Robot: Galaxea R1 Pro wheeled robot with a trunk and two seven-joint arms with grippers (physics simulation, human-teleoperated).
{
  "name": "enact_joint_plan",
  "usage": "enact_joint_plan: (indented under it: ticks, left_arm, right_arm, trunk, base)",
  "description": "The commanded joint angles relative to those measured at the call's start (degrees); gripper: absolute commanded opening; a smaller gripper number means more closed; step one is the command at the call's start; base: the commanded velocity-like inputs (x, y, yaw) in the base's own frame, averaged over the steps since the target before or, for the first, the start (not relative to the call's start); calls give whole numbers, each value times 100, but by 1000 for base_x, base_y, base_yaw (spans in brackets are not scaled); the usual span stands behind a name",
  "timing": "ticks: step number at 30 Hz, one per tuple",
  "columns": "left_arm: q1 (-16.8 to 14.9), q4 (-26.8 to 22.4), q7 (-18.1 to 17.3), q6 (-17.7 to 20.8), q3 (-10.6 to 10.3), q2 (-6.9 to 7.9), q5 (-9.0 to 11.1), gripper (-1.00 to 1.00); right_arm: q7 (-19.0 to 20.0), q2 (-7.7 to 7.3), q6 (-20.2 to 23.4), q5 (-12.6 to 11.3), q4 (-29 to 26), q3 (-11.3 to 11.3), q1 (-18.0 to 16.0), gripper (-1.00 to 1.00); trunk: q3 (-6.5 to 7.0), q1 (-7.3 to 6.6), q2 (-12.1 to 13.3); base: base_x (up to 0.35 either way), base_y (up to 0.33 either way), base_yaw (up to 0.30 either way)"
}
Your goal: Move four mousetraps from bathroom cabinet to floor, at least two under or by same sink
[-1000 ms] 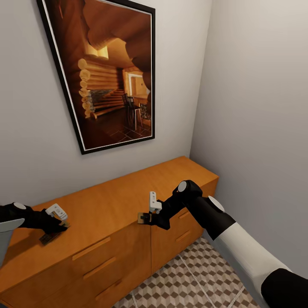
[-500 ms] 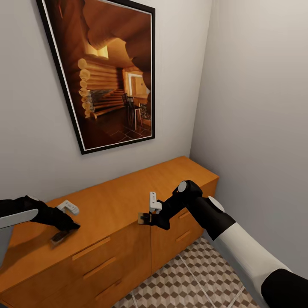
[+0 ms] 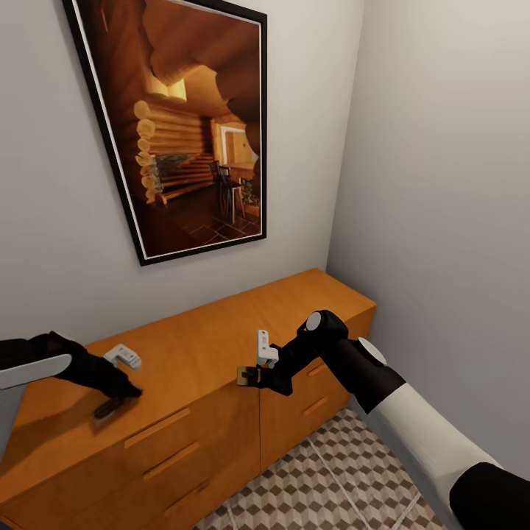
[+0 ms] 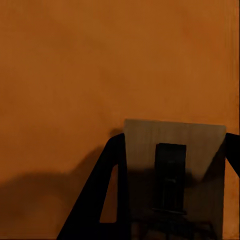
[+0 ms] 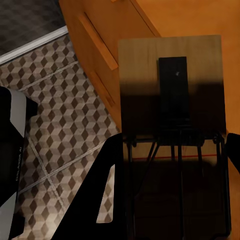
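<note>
Wooden mousetrap (image 3: 109,406) clamped in my left claw (image 3: 118,390), just slid along the cabinet (image 3: 221,338); right claw (image 3: 254,374) holds another trap (image 3: 245,375) — floor next

a home room corner: framed cabin picture (image 3: 180,125) on a grey wall, wooden cabinet (image 3: 221,346) below, cube-patterned tiled floor (image 3: 324,478).

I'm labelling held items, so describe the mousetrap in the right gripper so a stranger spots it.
Find the long orange-brown cabinet under the framed picture. Off its front edge, above the tiled floor, the right gripper holds a small flat mousetrap. The other mousetrap, at the left gripper, is over the cabinet's top.
</note>
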Motion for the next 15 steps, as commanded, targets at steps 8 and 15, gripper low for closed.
enact_joint_plan:
  ticks: [8,15]
  left_arm:
    - [-23,-490,31,871,639,160,8,-100]
    - [-23,-624,39,933,823,147,4,-100]
  right_arm:
    - [40,2,74,20,-13,0,-6,-100]
    - [40,-2,74,20,-14,-1,-6,-100]
  trunk:
    - [-8,1,-6]
    - [-8,1,-6]
  base:
    - [-102,0,0]
    - [-317,0,0]
